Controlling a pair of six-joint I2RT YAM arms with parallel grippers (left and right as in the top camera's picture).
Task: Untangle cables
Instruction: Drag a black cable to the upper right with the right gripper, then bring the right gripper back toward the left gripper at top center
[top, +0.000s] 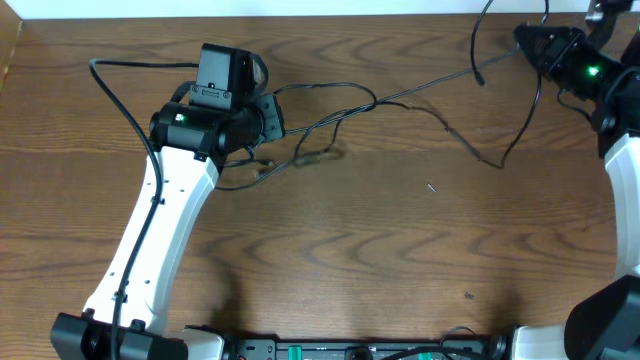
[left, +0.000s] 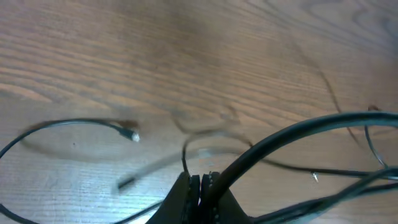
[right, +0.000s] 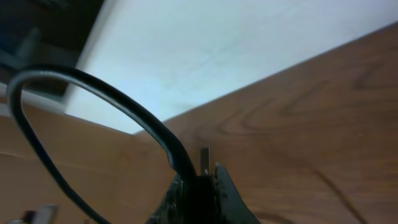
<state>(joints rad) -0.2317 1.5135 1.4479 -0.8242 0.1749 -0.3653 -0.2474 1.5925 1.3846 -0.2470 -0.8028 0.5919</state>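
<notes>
The left gripper pinched the cables over the table's far half, just left of centre. The right gripper clamped one of them at the far-right corner, apparently to stretch the tangle open.

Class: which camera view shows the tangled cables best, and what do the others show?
Overhead: the cables show nearly whole, stretched across the table. Left wrist shows blurred strands and one plug; right wrist, only one black loop.

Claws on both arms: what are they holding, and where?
Both pinch black cables: left gripper apparently mid-length, right gripper at a spot I cannot tell.
</notes>
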